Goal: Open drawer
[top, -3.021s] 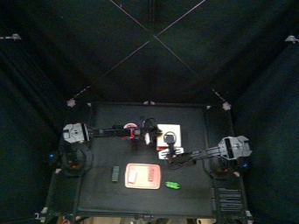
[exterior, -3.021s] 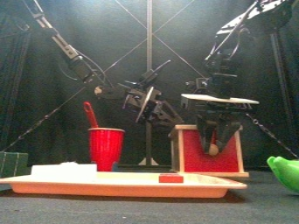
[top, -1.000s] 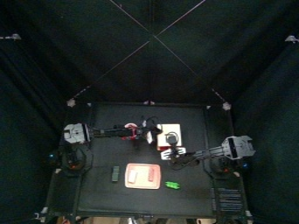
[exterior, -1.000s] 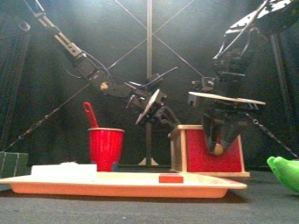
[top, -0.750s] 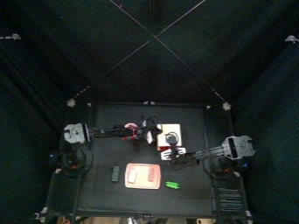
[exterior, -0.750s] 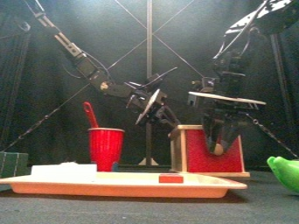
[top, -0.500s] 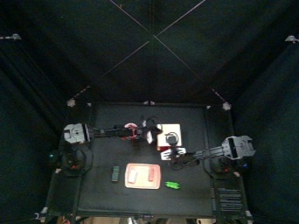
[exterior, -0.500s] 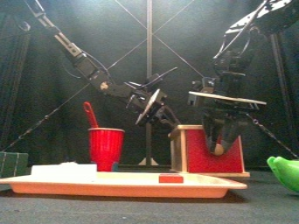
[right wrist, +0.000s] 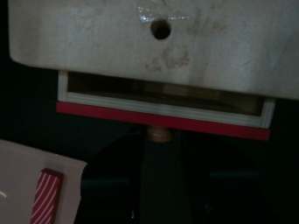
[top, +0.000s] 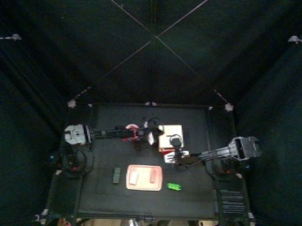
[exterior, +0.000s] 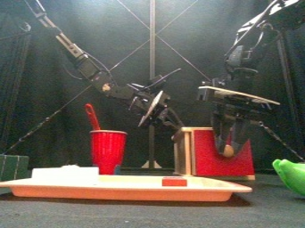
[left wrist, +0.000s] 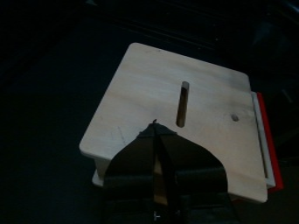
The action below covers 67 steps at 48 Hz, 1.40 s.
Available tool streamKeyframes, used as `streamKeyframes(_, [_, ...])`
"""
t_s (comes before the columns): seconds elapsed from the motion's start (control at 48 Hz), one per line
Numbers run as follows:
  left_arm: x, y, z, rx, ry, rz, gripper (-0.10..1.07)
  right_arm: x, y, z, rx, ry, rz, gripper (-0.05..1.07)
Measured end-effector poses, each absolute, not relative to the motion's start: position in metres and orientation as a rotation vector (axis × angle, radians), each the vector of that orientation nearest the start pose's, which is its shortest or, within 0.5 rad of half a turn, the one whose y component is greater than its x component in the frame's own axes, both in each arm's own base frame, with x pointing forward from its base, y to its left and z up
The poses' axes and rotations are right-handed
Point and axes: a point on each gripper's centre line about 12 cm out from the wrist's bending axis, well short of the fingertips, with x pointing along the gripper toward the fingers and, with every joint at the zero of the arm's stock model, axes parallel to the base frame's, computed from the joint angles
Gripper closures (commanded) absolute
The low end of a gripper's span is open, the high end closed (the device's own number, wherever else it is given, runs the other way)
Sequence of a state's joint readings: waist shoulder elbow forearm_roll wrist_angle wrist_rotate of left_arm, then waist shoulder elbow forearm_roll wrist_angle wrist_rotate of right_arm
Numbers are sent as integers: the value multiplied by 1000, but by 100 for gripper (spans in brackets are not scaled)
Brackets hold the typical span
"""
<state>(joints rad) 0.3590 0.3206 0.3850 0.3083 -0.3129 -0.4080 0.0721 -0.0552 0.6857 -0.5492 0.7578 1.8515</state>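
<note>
Drawer (top: 174, 137) unit near the bench's (top: 94, 199) middle, toward its rear edge; red drawer front (right wrist: 163, 120) slid slightly out. My right gripper (right wrist: 156, 140) is at the knob (right wrist: 156, 134), apparently closed on it. My left gripper (left wrist: 156, 131) rests pressed together on the unit's cream top (left wrist: 181, 114). Pink tray (exterior: 125, 186) toward the front, red cup behind it.

- Black curtains (top: 48, 62) close in the pen on every side.
- Thin pale cords (top: 151, 37) cross in an X overhead.
- The small black table (top: 101, 181) stands at the middle.
- A thin upright pole (exterior: 152, 53) rises behind it.
</note>
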Motion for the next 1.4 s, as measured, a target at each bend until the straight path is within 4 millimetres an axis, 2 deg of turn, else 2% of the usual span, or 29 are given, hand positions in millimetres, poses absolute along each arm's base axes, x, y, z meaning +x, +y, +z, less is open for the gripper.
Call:
streamKeyframes(0.5, [460, 161, 152, -203, 382, 284, 59, 311, -16, 143, 1019, 841, -1053, 56])
streamKeyframes(1.396, [460, 161, 151, -203, 384, 284, 59, 308, 14, 141, 1053, 898, -1015, 56])
